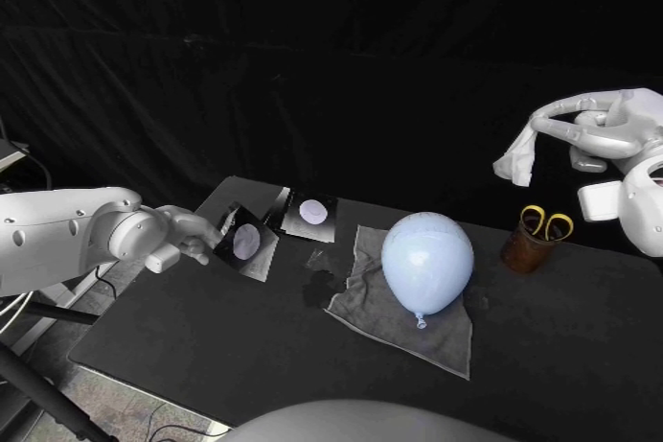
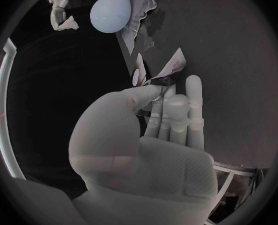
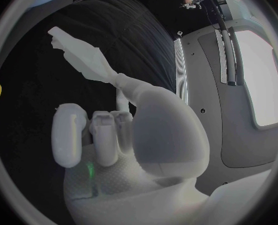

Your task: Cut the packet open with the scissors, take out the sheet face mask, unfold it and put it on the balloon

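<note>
High above the table (image 1: 207,365), the right hand (image 1: 597,126) pinches the folded mask (image 1: 515,159). Lower down, the left hand (image 1: 187,233) pinches the packet (image 1: 246,243). I think it should drop the packet, then help pull the mask open slowly, close over the balloon (image 1: 428,260).

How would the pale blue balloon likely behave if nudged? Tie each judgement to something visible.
The balloon probably rolls easily: it is rounded and lies on its side on the cloth. Inflated, it is likely light and may skid away. Its thin skin looks fragile.
</note>
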You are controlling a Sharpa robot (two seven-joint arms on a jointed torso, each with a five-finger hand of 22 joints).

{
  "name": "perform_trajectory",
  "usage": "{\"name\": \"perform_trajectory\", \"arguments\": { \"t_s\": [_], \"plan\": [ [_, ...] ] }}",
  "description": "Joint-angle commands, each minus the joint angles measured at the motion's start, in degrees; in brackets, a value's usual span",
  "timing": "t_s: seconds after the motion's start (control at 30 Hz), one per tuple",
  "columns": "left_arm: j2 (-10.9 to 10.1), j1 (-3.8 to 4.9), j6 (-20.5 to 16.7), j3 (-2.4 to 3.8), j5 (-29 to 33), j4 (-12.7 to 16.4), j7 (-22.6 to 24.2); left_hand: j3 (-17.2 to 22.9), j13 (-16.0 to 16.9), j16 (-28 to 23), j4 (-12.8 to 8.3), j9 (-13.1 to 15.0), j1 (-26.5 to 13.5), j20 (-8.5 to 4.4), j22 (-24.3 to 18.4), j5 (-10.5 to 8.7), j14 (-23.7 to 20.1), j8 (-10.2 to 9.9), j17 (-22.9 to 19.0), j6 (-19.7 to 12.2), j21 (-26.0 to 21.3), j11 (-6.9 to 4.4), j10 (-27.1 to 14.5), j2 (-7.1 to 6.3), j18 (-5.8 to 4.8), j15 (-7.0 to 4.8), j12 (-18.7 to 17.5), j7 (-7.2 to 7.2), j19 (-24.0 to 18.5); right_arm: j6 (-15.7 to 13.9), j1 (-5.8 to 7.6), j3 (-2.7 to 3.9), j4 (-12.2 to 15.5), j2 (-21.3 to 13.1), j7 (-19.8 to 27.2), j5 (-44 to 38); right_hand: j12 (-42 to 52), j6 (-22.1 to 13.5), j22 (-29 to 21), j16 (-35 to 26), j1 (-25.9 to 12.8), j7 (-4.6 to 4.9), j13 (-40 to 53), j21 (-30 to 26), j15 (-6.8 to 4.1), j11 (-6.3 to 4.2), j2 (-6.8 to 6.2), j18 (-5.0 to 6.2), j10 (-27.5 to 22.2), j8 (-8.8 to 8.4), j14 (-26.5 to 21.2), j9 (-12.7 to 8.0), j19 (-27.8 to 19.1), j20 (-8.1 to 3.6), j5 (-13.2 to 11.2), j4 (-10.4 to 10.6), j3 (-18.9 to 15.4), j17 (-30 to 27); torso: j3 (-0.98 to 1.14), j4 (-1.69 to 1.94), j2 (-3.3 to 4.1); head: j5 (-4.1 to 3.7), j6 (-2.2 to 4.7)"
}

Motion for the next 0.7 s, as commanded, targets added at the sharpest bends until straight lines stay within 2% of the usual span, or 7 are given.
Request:
{"name": "perform_trajectory", "arguments": {
  "t_s": [0.03,0.17,0.2,0.4,0.53,0.63,0.7],
  "plan": [
    [0.0,-0.01,-1.6,0.02,-5.7,0.0,-6.4,-0.4,-0.2,0.1,0.0,-0.5,-0.2,0.24,-0.2,-0.12,-0.1,-1.7,-0.2,-3.1,-0.5,0.48,-0.8,-0.56,0.68,0.65,-0.3,0.69,-0.4,0.8,-0.03,0.0,-0.1,0.2,0.1,-0.7,0.2,0.1,12.3,0.2,-0.3,0.26,15.0,-0.2,-0.02,-0.05,0.3,-0.43,6.2,0.11,6.2,0.1,2.3,-0.12,0.2,-0.1,0.3,15.1,0.0,0.06,0.06,0.04,-0.28],
    [-0.2,-0.02,-2.0,0.02,-7.3,0.0,-8.0,-1.0,-0.7,-0.2,0.9,-0.8,-1.8,1.32,-0.9,-0.12,-0.9,-2.7,-1.6,-7.5,-1.5,2.06,-2.8,-1.75,0.58,1.98,-1.0,2.44,-0.8,0.9,-0.13,-0.04,-0.2,0.3,0.1,-0.7,0.2,0.1,12.3,0.2,-0.3,0.26,15.0,-0.2,-0.02,-0.05,0.3,-0.43,6.2,0.11,6.2,0.1,2.3,-0.12,0.2,-0.1,0.3,15.1,0.01,0.05,0.01,0.08,-0.7],
    [-0.2,-0.02,-2.1,0.02,-7.8,0.0,-8.3,-1.0,-0.9,-2.2,1.1,-0.8,-2.0,1.58,-1.1,-0.11,-2.8,-2.7,-5.2,-8.3,-1.8,2.32,-3.4,-1.99,0.59,2.21,-1.3,2.64,-0.9,0.9,-0.17,-0.05,-0.2,0.3,0.1,-0.7,0.2,0.1,12.3,0.2,-0.3,0.26,15.0,-0.2,-0.02,-0.05,0.3,-0.43,6.2,0.11,6.2,0.1,2.3,-0.12,0.2,-0.1,0.3,15.1,0.01,0.06,-0.02,0.05,-0.75],
    [-0.6,-0.02,-3.8,0.02,-9.9,-0.1,-7.9,-2.7,-1.6,-5.8,3.3,-0.1,-4.5,2.95,-2.6,-0.15,-6.6,-1.4,-11.5,-12.6,-4.2,3.54,-6.4,-6.05,0.69,3.42,-2.1,3.68,-1.7,1.0,-0.36,-0.07,-0.3,0.3,0.1,-0.7,0.2,0.1,12.3,0.2,-0.3,0.26,15.0,-0.2,-0.02,-0.05,0.3,-0.43,6.2,0.11,6.2,0.1,2.3,-0.12,0.2,-0.1,0.3,15.1,0.01,0.0,-0.04,0.25,-0.9],
    [-0.7,-0.01,-6.6,0.03,-11.8,-0.3,-5.2,-5.6,-1.8,-6.4,4.6,0.8,-4.3,3.74,-4.1,-0.09,-8.5,0.7,-12.7,-16.0,-6.5,4.06,-9.3,-7.77,0.73,4.04,-2.0,4.06,-2.3,1.0,-0.42,-0.08,-0.3,0.3,0.1,-0.7,0.2,0.1,12.3,0.2,-0.3,0.26,15.0,-0.2,-0.02,-0.05,0.3,-0.43,6.2,0.11,6.2,0.1,2.3,-0.12,0.2,-0.1,0.3,15.1,-0.02,0.01,-0.04,0.22,-0.89],
    [-0.7,0.01,-8.9,0.05,-13.3,-0.5,-2.7,-10.4,-1.8,-6.3,5.7,1.9,-2.3,4.27,-5.3,-0.24,-10.0,3.6,-13.6,-18.9,-8.4,4.46,-11.7,-7.49,0.78,4.45,-0.9,4.39,-2.4,1.1,-0.45,-0.09,-0.3,0.2,0.1,-0.7,0.2,0.1,12.3,0.2,-0.3,0.26,15.0,-0.2,-0.02,-0.05,0.3,-0.43,6.2,0.11,6.2,0.1,2.3,-0.12,0.2,-0.1,0.3,15.1,-0.04,-0.03,0.02,0.12,-0.82],
    [-0.8,0.07,-10.9,0.07,-14.9,-0.7,-0.3,-16.9,-1.8,-6.2,7.4,3.0,0.6,4.85,-6.6,-0.29,-11.7,7.0,-14.7,-22.0,-10.1,5.13,-15.0,-6.93,0.75,5.14,0.4,5.03,-2.4,1.2,-0.46,-0.1,-0.3,0.1,0.1,-0.7,0.2,0.0,12.3,0.2,-0.4,0.27,15.0,-0.2,0.0,-0.04,0.27,-0.44,6.2,0.18,6.2,0.2,2.3,-0.1,0.2,-0.2,0.3,15.1,-0.05,-0.02,0.03,0.02,-0.85]
  ]
}}
